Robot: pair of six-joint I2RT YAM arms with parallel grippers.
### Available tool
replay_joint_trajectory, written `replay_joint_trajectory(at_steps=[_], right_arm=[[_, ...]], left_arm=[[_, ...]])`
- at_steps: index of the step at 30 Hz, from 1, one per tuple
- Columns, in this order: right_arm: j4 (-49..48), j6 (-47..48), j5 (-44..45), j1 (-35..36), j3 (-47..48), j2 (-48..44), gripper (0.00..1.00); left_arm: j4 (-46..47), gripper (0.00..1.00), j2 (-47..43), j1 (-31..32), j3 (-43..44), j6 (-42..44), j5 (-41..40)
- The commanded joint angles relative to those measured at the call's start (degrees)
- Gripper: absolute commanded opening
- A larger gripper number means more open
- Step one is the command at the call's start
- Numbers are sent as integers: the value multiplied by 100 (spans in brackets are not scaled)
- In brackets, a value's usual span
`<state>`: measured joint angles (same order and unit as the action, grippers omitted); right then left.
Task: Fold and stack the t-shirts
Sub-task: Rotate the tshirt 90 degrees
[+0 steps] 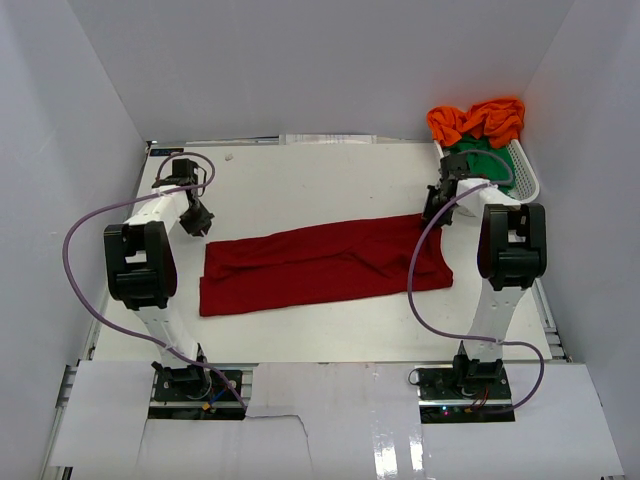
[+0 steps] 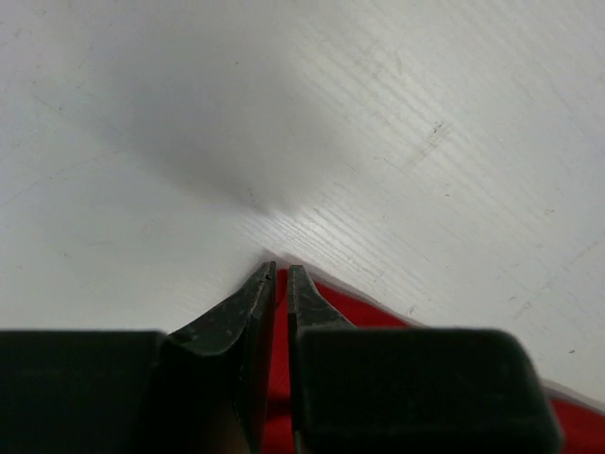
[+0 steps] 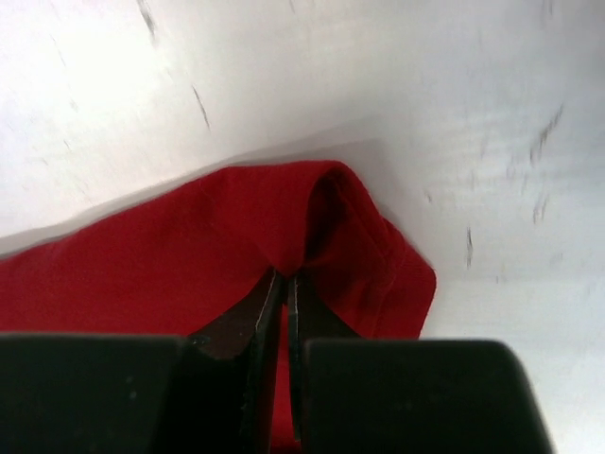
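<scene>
Soft, dark red shirt is lying as a long strip mid-frame; its corners are looking best to grab. At its upper corners, left gripper is closing, still empty, and right gripper is reaching low, fingers pressed together, pinching cloth. Upper right, orange shirt is sitting bunched.

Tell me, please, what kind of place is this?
Probably a laboratory robot cell, not a home: plain white walls enclose a white table, two robot arms are bolted at its near edge, and a dark red t-shirt lies between them.
</scene>
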<state>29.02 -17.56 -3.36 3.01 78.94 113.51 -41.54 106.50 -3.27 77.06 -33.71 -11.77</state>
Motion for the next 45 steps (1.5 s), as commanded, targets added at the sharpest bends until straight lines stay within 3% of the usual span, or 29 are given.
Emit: replay_joint_trajectory(at_steps=[1,11,16,17,18,21,24,27,30,35,39,43,45], right_arm=[[104,16,-50,-19,735,301,8],[342,-45,-692,-28,2923,1743,8],[359,-291,-1816,7,4488,2859,9],[333,-326,-2027,7,4951,3008,37],[272,-344,-2394,-2,5095,3167,46],[-455,-336,-2732,16,4467,2584,63],[-1537,-222,-2600,33,3043,1477,64],[-1846,24,-2390,95,1927,464,63],[-2277,113,-2073,130,609,-635,62],[-1383,253,-1625,130,-149,-1331,56],[-959,236,-1554,130,-405,-1192,42],[-801,183,-1458,148,-484,-972,8],[-757,174,-1361,165,-476,-849,8]], left_arm=[[5,21,-199,-16,196,-153,52],[146,21,-708,-16,-340,-30,87],[234,19,-990,10,-735,102,579],[243,18,-1025,28,-771,119,632],[260,18,-1130,80,-806,154,702],[313,20,-1315,230,-798,391,834],[523,26,-1560,730,-788,725,974],[770,34,-1623,1196,-728,893,1124],[867,34,-1527,1618,-490,1042,1168],[1113,34,-1097,1917,-332,1271,2125],[1096,34,-579,2049,-130,1464,2364],[772,33,-60,2146,195,1456,2039],[700,32,151,2155,222,1456,1855]])
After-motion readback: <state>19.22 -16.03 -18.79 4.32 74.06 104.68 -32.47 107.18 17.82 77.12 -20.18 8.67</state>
